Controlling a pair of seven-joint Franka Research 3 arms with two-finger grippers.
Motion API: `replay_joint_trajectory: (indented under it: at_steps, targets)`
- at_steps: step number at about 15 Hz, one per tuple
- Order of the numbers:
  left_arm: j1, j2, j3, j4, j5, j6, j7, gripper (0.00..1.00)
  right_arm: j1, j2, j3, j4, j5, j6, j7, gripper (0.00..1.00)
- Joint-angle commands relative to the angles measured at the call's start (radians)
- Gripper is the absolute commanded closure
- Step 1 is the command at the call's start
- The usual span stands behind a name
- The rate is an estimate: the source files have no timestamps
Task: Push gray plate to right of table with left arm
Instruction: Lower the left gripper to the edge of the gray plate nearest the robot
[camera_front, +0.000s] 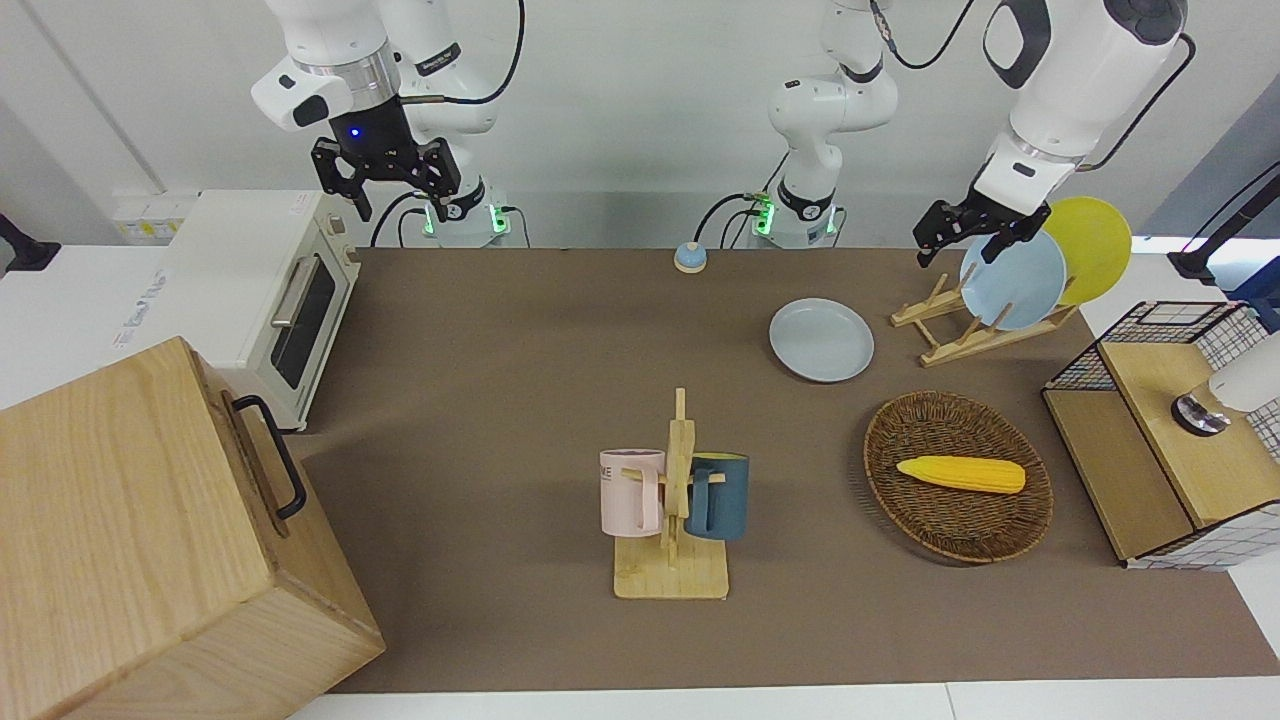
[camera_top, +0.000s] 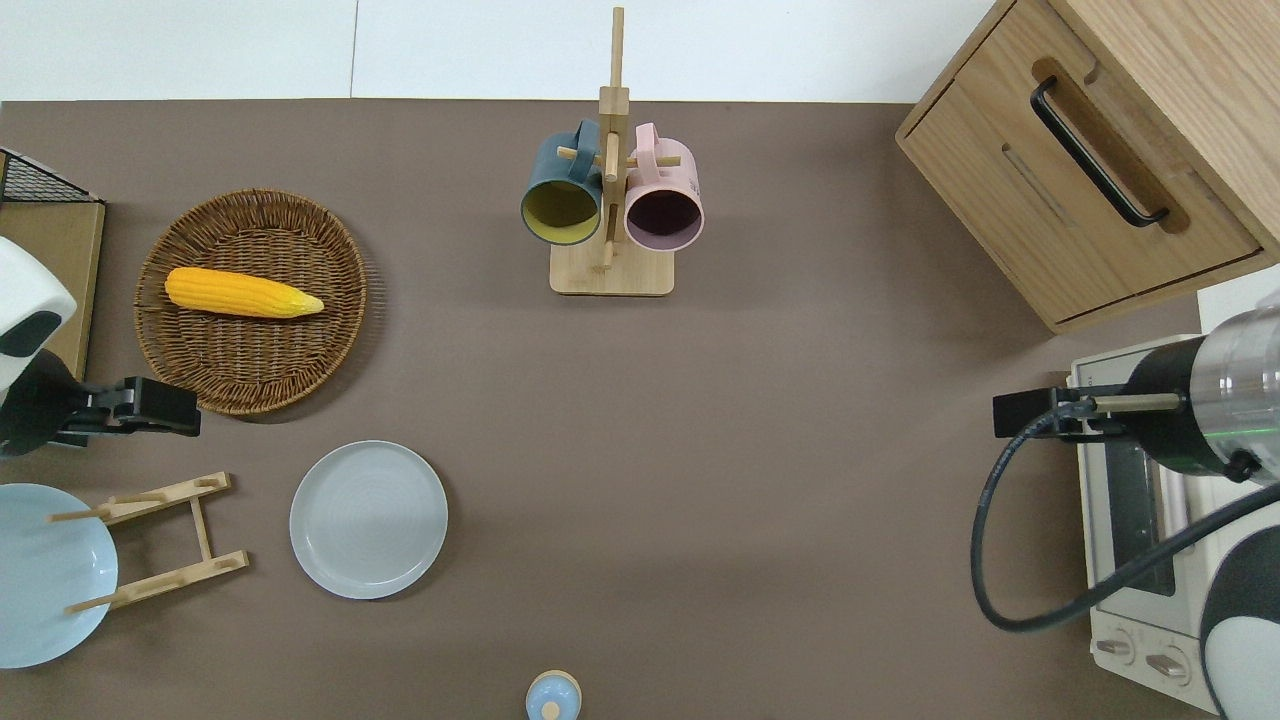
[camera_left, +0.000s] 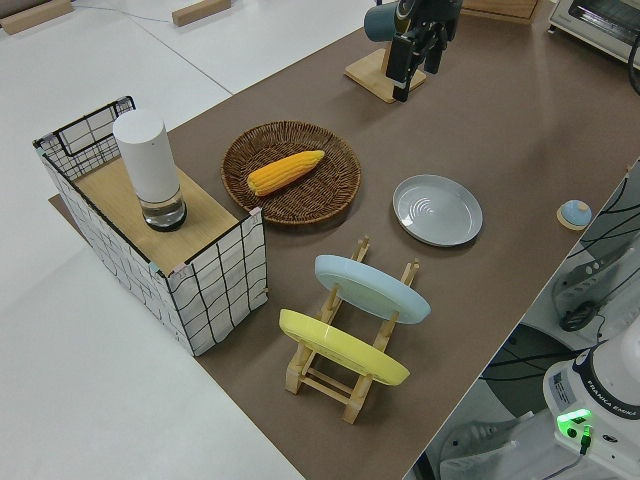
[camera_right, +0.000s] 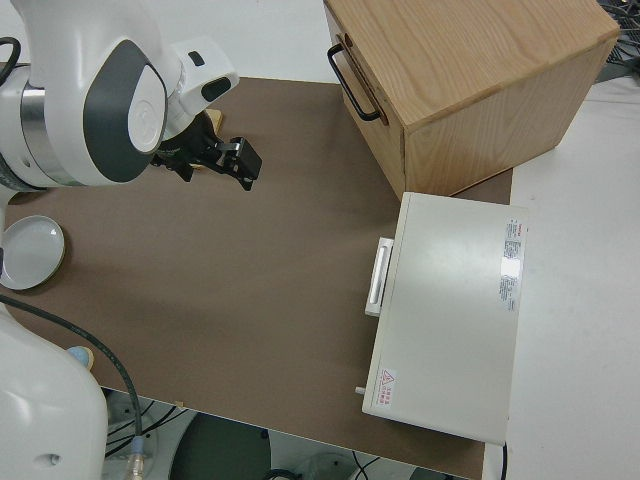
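The gray plate (camera_front: 821, 340) lies flat on the brown table (camera_front: 500, 350), next to the wooden plate rack (camera_front: 955, 325). It also shows in the overhead view (camera_top: 368, 519) and the left side view (camera_left: 437, 210). My left gripper (camera_front: 958, 248) is up in the air, open and empty. In the overhead view the left gripper (camera_top: 185, 418) is over the table between the wicker basket and the plate rack, apart from the gray plate and toward the left arm's end of it. My right gripper (camera_front: 398, 205) is open and its arm is parked.
The rack holds a sky-blue plate (camera_front: 1012, 277) and a yellow plate (camera_front: 1090, 248). A wicker basket (camera_top: 300, 360) holds a corn cob (camera_top: 240, 292). A mug stand (camera_top: 610, 270), a wooden cabinet (camera_top: 1090, 170), a toaster oven (camera_front: 270, 300), a wire crate (camera_front: 1150, 440) and a small blue knob (camera_top: 552, 697) also stand on the table.
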Motion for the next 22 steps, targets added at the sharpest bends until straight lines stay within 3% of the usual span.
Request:
replay_joint_trajectory:
  at_steps: [1,13,22]
  targets:
    - [0.035,-0.053,-0.004,-0.186,0.020,0.108,0.025,0.01,-0.024,-0.027,0.014,-0.027,0.021,0.000,0.010,0.005]
    - [0.053,-0.091,-0.007,-0.424,-0.007,0.211,0.039,0.03,-0.024,-0.027,0.014,-0.027,0.021,0.000,0.010,0.005]
    - [0.056,-0.182,-0.009,-0.763,-0.092,0.516,0.045,0.09,-0.024,-0.027,0.014,-0.027,0.021,0.000,0.010,0.005]
